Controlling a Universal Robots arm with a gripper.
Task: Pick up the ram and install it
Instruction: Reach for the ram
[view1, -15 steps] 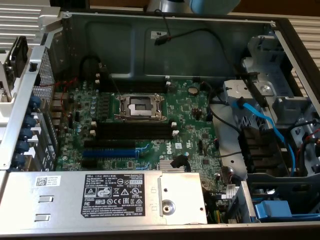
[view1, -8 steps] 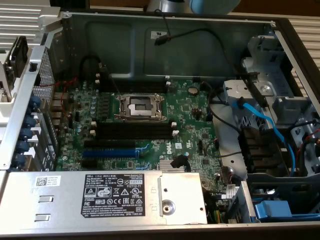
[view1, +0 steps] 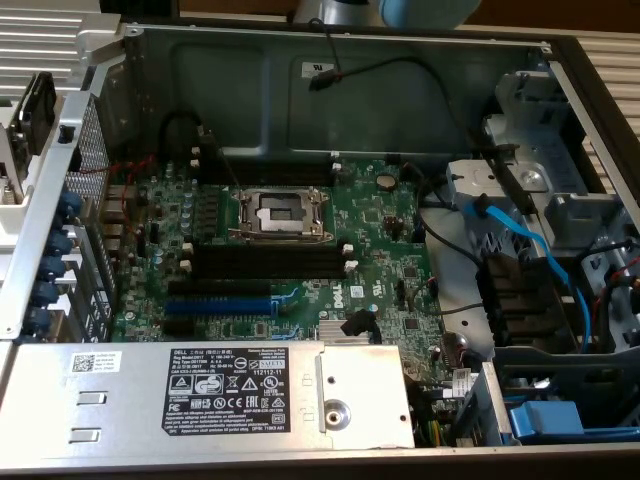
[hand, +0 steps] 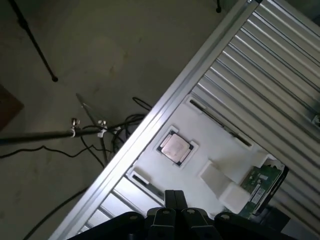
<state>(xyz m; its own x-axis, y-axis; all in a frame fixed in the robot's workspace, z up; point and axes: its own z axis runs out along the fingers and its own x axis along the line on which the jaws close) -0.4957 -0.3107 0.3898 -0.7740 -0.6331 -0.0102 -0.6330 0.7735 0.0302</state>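
Hovering clenched, empty: black gripper (hand: 173, 194) | wrist view: dark-green circuit board (hand: 260, 184) at white tray's (hand: 215, 142) corner, beside aluminium table rail (hand: 150, 134), floor (hand: 100, 50) beyond | exterior view: black memory slots (view1: 265, 262) on green motherboard (view1: 390, 240)

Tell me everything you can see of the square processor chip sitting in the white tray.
The processor chip is a small square with a dull silvery metal lid and a thin darker border. It lies flat, lid up, in a square recess of the white tray, which rests on a ribbed metal surface. Only the tray touches it. The claw is shut and apart from it.
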